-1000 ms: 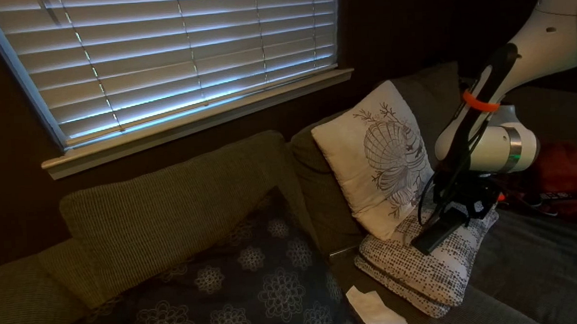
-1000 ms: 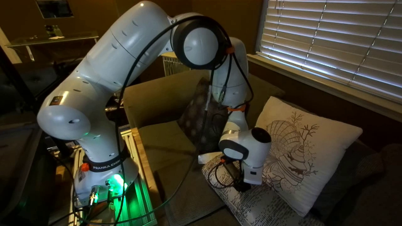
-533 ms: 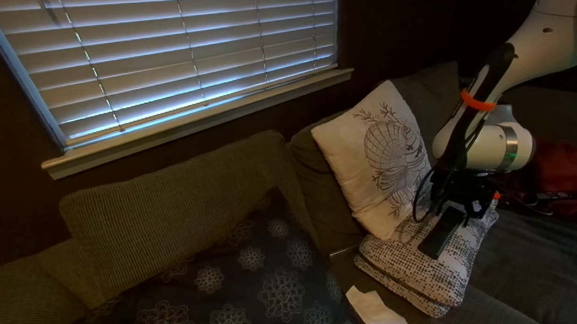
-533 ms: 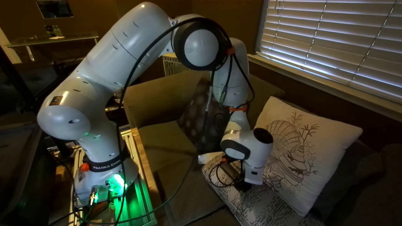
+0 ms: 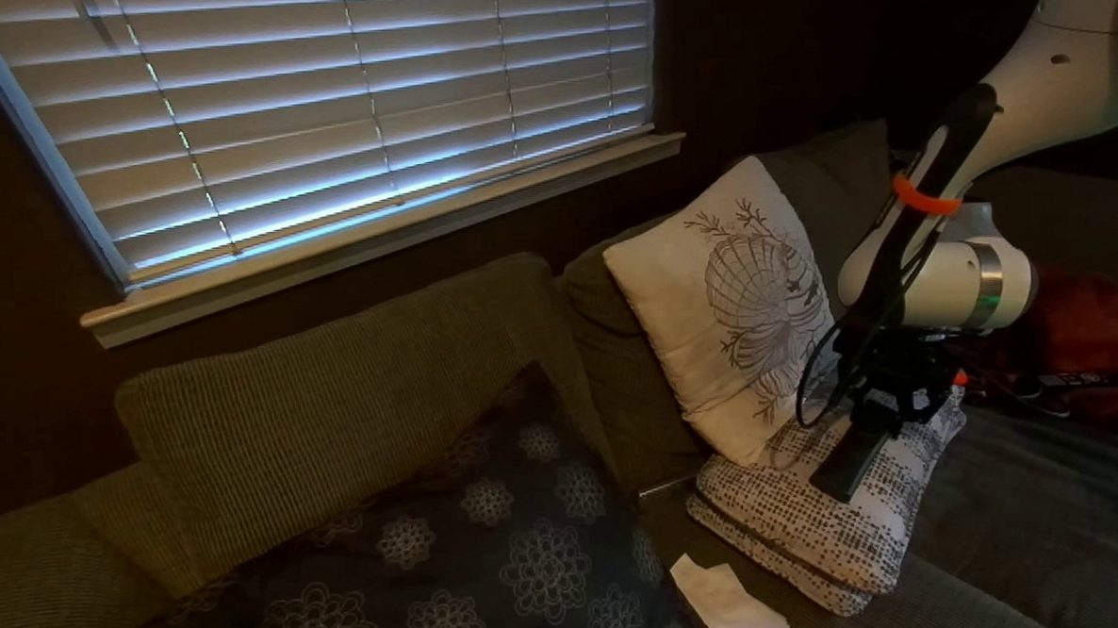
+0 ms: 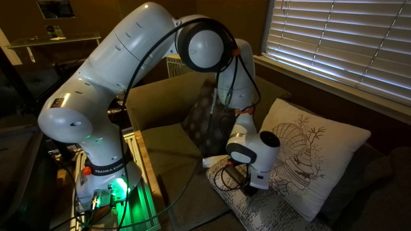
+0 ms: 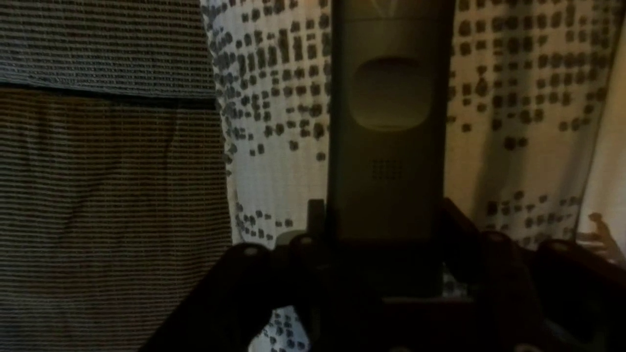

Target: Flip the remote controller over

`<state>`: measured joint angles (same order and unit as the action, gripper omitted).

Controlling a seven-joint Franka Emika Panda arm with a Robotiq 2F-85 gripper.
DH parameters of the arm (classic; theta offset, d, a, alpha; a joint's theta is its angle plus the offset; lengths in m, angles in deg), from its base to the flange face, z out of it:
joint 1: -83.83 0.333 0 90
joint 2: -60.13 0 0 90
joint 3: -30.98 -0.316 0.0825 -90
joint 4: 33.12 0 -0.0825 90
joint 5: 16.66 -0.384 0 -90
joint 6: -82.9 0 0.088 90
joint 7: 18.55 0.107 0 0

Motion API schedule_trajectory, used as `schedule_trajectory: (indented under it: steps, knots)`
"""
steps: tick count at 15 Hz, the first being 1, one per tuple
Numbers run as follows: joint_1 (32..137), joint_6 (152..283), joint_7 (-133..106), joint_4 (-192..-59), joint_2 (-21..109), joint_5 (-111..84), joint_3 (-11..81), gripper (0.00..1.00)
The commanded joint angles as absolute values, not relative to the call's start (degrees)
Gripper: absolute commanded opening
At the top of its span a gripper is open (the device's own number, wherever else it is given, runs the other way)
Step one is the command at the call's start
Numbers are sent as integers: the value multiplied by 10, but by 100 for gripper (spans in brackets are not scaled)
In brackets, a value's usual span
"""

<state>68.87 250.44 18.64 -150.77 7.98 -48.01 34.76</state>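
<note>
The remote controller (image 5: 849, 464) is a slim dark bar sticking out from my gripper (image 5: 886, 415) above the dotted cushion in an exterior view. In the wrist view the remote (image 7: 389, 146) points straight up the picture. Its face with a rounded recess and a small dotted grid is toward the camera. My gripper's fingers (image 7: 384, 220) stand at both long edges of its near end, the right one tilted. They look shut on it, though the picture is very dark. In an exterior view the gripper (image 6: 249, 190) is mostly behind the wrist, and I cannot make out the remote there.
Black-and-white dotted cushions (image 5: 814, 529) lie stacked under the gripper. A white shell-print cushion (image 5: 743, 315) leans close behind. A white paper (image 5: 727, 604) and a dark flowered cushion (image 5: 494, 543) are at the side. A cable (image 6: 189, 189) hangs along the arm.
The gripper has hardly moved in an exterior view. The remote's broad side showed half a second ago, and its upper part looks narrower now.
</note>
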Motion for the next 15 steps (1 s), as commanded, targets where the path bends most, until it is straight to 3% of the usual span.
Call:
schedule_trajectory:
  steps: [1, 7, 15]
  knots:
    - [688, 2496, 189, -1511, 89, -496, 351, 31]
    - [695, 2517, 181, -1578, 156, -492, 369, 31]
    - [816, 2526, 246, -1618, 214, -446, 519, 31]
